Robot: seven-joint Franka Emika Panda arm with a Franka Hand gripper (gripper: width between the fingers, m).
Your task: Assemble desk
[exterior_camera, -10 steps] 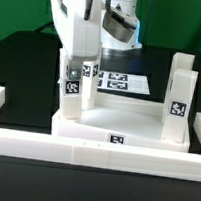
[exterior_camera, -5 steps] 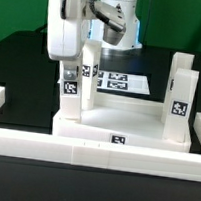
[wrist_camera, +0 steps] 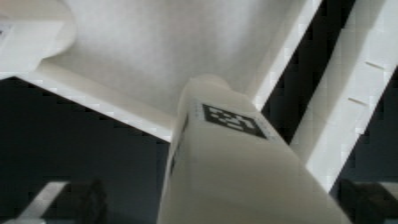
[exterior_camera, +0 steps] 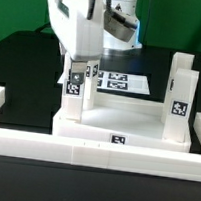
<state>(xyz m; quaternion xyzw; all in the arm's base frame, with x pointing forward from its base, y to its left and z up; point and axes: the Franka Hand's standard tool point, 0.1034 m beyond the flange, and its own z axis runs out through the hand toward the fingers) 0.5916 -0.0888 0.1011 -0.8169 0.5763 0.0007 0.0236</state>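
Claw (exterior_camera: pixel 76 64) open at the top of one leg (exterior_camera: pixel 74 94), I see it standing upright in the tabletop (exterior_camera: pixel 126 124) corner socket at the exterior view's left. Nearest me runs the barrier wall (exterior_camera: pixel 93 148); behind it the tabletop rests on the black counter (exterior_camera: pixel 22 65), two more legs (exterior_camera: pixel 179 95) upright at its right. Farther back lies the marker board (exterior_camera: pixel 120 83).

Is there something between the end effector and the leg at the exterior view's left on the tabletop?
Nothing visible. The end effector is right at the top of that leg, which stands upright in a corner of the tabletop. The wrist view shows the leg close below.
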